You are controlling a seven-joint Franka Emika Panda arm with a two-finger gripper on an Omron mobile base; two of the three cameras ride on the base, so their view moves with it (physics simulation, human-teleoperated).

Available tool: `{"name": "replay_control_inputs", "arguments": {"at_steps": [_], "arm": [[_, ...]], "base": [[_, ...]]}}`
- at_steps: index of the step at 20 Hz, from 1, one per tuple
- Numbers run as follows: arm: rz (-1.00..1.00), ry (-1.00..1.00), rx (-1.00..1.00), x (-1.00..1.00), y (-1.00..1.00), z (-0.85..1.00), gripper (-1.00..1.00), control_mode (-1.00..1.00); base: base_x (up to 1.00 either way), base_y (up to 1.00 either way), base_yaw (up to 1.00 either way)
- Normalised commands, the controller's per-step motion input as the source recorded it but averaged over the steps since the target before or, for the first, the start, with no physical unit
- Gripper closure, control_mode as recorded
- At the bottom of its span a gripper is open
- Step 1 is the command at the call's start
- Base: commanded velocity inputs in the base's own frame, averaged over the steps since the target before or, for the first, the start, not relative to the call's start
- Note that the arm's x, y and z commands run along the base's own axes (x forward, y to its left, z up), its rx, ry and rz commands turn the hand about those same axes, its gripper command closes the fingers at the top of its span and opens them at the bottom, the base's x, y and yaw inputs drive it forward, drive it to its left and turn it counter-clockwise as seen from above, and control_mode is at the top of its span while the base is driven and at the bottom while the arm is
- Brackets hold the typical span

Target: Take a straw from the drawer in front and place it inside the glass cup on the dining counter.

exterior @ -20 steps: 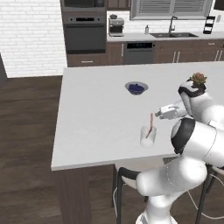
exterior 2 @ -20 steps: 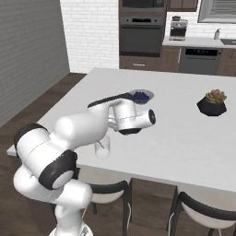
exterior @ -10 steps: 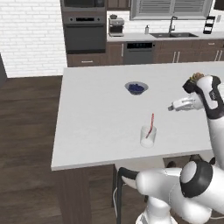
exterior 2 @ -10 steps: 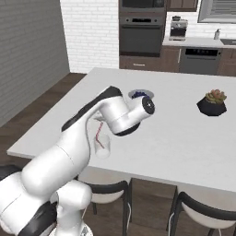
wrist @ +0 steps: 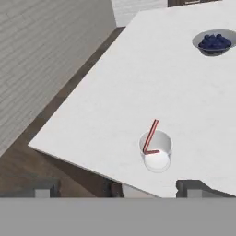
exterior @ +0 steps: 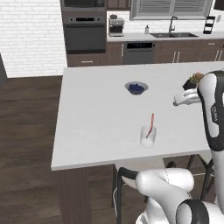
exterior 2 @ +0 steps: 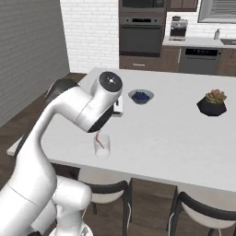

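The glass cup [exterior: 148, 137] stands near the front edge of the white dining counter [exterior: 100, 113]. The pinkish-red straw [exterior: 151, 126] leans inside it, its top sticking out. From the hand view the cup [wrist: 156, 150] lies ahead and below, with the straw [wrist: 150, 137] bent in it. My gripper [exterior: 177, 102] hangs above the counter, to the right of the cup and apart from it, open and holding nothing. Its fingertips [wrist: 44, 189] stand wide apart around my gripper [wrist: 117, 189]. From the right base view the cup [exterior 2: 102, 145] and straw [exterior 2: 97, 138] sit below my forearm. The drawer under the oven is in view.
A light grey bowl [exterior: 136, 88] with dark blue contents sits mid-counter, and a potted plant [exterior 2: 212, 102] stands at the far right. Dark chairs [exterior 2: 198, 216] are tucked under the counter's near edge. Oven, sink and cabinets line the back wall.
My arm has swung up and to the right, taking the open gripper away from the cup. The straw stays in the cup.
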Motion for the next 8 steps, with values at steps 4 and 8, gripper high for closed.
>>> {"name": "replay_control_inputs", "arguments": {"at_steps": [4, 8], "arm": [[-0.11, 0.13, -0.23, -0.44, 0.62, 0.33, -1.00, -1.00], [-0.03, 0.22, -0.20, -0.19, 0.76, 0.10, -1.00, -1.00]], "base": [[0.00, 0.00, 0.00], [0.00, 0.00, 0.00]]}}
